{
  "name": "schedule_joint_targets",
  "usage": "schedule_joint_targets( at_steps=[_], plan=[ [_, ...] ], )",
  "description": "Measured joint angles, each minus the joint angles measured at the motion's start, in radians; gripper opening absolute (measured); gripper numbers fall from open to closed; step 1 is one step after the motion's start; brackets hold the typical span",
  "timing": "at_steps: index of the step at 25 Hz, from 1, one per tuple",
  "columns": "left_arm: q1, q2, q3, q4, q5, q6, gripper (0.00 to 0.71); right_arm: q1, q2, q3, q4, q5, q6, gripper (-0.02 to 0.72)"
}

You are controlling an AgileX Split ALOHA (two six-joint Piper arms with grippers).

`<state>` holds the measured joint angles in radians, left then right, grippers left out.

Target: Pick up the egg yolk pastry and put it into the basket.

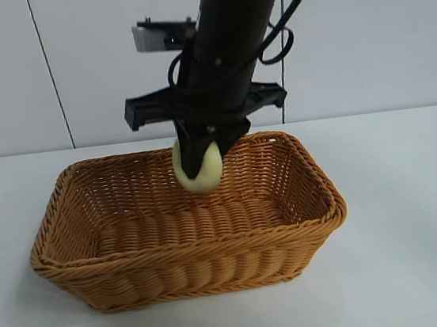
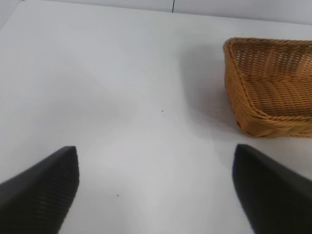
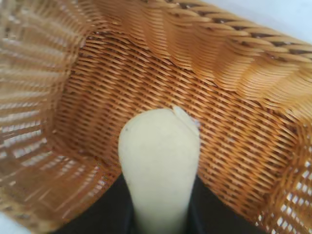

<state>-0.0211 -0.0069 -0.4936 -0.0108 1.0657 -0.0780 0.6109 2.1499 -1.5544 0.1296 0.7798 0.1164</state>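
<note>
My right gripper (image 1: pixel 198 168) is shut on the egg yolk pastry (image 1: pixel 207 179), a pale yellow-cream puck held on edge between its black fingers. It hangs inside the orange-brown wicker basket (image 1: pixel 297 154), well above the floor near the back wall. In the right wrist view the pastry (image 3: pixel 158 161) fills the gap between the fingers, with the basket's woven floor (image 3: pixel 97 92) behind it. My left gripper (image 2: pixel 156 195) is open and empty over the bare table, beside one end of the basket (image 2: pixel 243 63).
The basket stands in the middle of a white table (image 1: pixel 416 211). A grey wall (image 1: pixel 0 71) runs behind it. Nothing else lies inside the basket.
</note>
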Motion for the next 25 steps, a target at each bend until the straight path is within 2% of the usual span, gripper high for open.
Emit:
schedule_joint_targets(
  at_steps=[5,7,9,13,15,20,25],
  plan=[
    [0.0,0.0,0.0,0.0,0.0,0.0,0.662,0.0,-0.014,-0.012,-0.004,0.026,0.0,0.555],
    [0.0,0.0,0.0,0.0,0.0,0.0,0.662,0.0,-0.029,-0.047,-0.024,0.072,-0.001,0.619],
    [0.0,0.0,0.0,0.0,0.0,0.0,0.662,0.0,-0.045,-0.1,-0.048,0.136,0.0,0.644],
    [0.0,0.0,0.0,0.0,0.0,0.0,0.662,-0.004,-0.054,-0.255,-0.105,0.323,0.025,0.654],
    [0.0,0.0,0.0,0.0,0.0,0.0,0.662,-0.022,-0.055,-0.311,-0.123,0.377,0.038,0.654],
    [0.0,0.0,0.0,0.0,0.0,0.0,0.662,-0.129,-0.057,-0.353,-0.144,0.426,0.045,0.654],
    [0.0,0.0,0.0,0.0,0.0,0.0,0.662,-0.284,-0.057,-0.353,-0.189,0.427,0.045,0.654]
  ],
)
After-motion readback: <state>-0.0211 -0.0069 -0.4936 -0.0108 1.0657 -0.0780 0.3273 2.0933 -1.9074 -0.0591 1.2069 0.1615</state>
